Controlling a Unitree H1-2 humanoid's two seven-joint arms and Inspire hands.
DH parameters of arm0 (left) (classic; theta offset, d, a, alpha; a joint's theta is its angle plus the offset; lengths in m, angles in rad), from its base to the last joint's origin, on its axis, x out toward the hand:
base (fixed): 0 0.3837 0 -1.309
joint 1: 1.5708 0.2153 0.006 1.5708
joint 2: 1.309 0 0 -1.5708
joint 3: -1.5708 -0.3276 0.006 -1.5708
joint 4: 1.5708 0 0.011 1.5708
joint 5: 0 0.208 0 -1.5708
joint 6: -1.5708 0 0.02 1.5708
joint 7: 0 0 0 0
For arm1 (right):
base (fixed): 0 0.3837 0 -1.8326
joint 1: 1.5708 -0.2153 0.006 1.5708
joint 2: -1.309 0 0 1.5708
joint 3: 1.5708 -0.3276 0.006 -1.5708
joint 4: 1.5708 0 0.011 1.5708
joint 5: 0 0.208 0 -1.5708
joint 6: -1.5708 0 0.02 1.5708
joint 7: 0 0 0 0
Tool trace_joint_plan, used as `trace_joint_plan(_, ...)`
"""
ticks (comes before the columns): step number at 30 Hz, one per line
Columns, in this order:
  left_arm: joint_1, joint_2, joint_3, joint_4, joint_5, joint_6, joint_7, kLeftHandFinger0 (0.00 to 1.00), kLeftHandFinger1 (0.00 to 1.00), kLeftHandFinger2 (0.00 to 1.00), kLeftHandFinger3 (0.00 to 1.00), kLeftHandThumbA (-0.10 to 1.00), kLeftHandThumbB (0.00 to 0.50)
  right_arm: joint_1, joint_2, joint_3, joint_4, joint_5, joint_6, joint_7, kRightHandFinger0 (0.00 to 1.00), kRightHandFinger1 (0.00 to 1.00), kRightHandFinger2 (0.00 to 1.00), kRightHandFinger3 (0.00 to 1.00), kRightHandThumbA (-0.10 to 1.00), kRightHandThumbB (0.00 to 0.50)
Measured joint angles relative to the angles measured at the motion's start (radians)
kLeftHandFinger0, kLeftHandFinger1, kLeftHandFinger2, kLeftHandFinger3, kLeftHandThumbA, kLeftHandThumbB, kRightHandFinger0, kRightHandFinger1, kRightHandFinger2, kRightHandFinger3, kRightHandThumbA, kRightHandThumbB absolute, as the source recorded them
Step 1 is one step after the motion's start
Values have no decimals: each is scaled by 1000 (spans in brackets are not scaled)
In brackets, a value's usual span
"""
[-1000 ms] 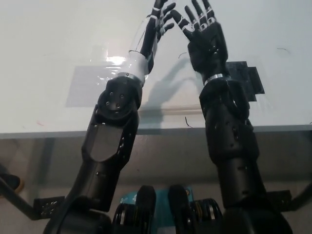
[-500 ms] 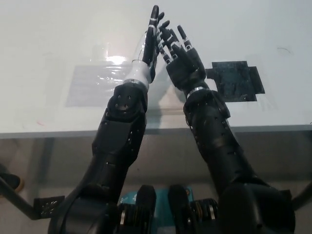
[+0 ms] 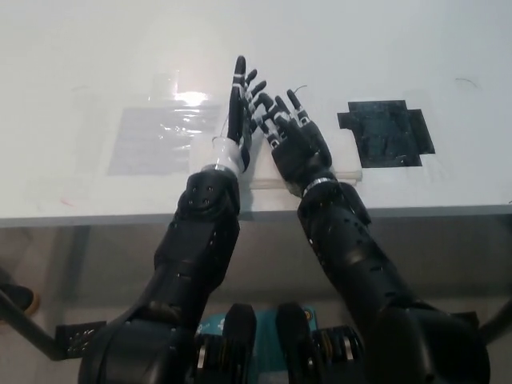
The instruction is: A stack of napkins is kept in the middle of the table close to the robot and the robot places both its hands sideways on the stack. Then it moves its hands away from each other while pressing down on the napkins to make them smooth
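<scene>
A white stack of napkins (image 3: pixel 344 158) lies in the middle of the table, close to its front edge, and both hands cover most of it. My left hand (image 3: pixel 238 112) stands edge-on over the stack's left part, fingers straight and pointing away from me. Right beside it, my black right hand (image 3: pixel 292 142) is just above the stack with its fingers spread and angled toward the left hand. The two hands touch or nearly touch at the fingers. Neither hand holds anything.
A black patch (image 3: pixel 386 132) with notched corners lies flat on the white table (image 3: pixel 448 48) to the right of the stack. A shiny clear film (image 3: pixel 156 138) lies to the left. The table's front edge (image 3: pixel 80 213) runs just below the wrists.
Both hands have come down from a raised pose and closed in on each other, over the napkins. The right hand moved left and uncovered the black patch.
</scene>
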Motion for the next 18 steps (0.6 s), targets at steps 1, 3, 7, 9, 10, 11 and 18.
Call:
trace_joint_plan(1,0,-1,0,11,0,-8,0,1000,1000,1000,1000,1000,253,2,-1,7,2,-5,-5,1,1000,1000,1000,1000,1000,218)
trace_joint_plan(3,1,-1,-6,28,1,-26,0,1000,1000,1000,1000,1000,271,3,-4,18,7,-14,-14,2,1000,1000,1000,1000,1000,210)
trace_joint_plan(7,2,0,-25,51,2,-57,1,1000,1000,1000,1000,1000,281,5,-12,31,22,-23,-28,11,1000,1000,1000,1000,1000,220)
trace_joint_plan(9,4,1,-31,54,2,-65,1,1000,1000,1000,1000,1000,284,6,-15,37,25,-28,-32,14,1000,1000,1000,1000,1000,218)
trace_joint_plan(10,9,3,-37,57,3,-74,0,1000,1000,1000,1000,1000,274,8,-19,43,28,-34,-35,17,1000,1000,1000,1000,1000,221)
trace_joint_plan(11,14,5,-41,58,3,-80,0,1000,1000,1000,1000,1000,273,9,-22,48,31,-38,-40,18,1000,1000,1000,1000,1000,221)
trace_joint_plan(18,48,20,-40,55,0,-93,-4,1000,1000,1000,1000,1000,281,20,-57,55,38,-57,-72,36,1000,1000,1000,1000,1000,230)
